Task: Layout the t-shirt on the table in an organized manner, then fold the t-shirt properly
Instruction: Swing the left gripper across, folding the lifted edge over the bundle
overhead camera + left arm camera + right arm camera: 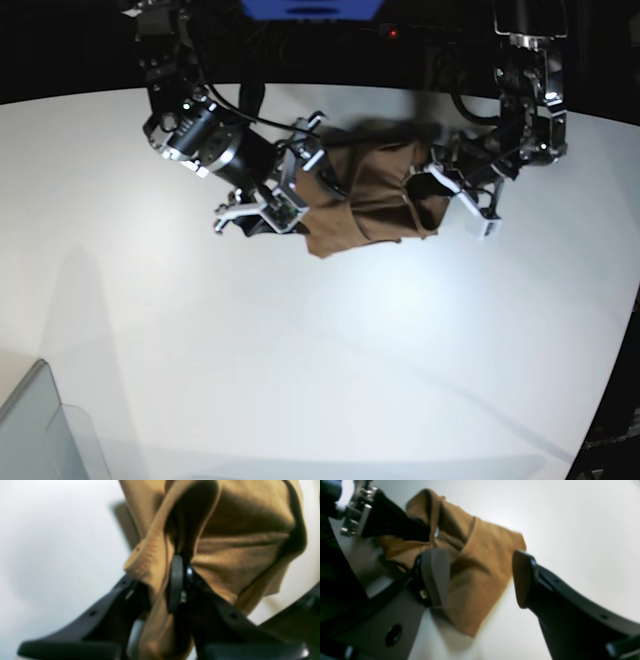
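My left hand (178, 585) is clamped on a bunched fold of the t-shirt (372, 198), which lies crumpled near the counter's (330, 340) far edge. My right hand (480, 580) hangs spread apart over the cloth, ready to take another edge for spreading.

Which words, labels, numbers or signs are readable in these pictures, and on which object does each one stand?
None can be read. The tan-brown cloth t-shirt, the smooth white table and both grippers' black fingers show no print; the wrist views are blurred.
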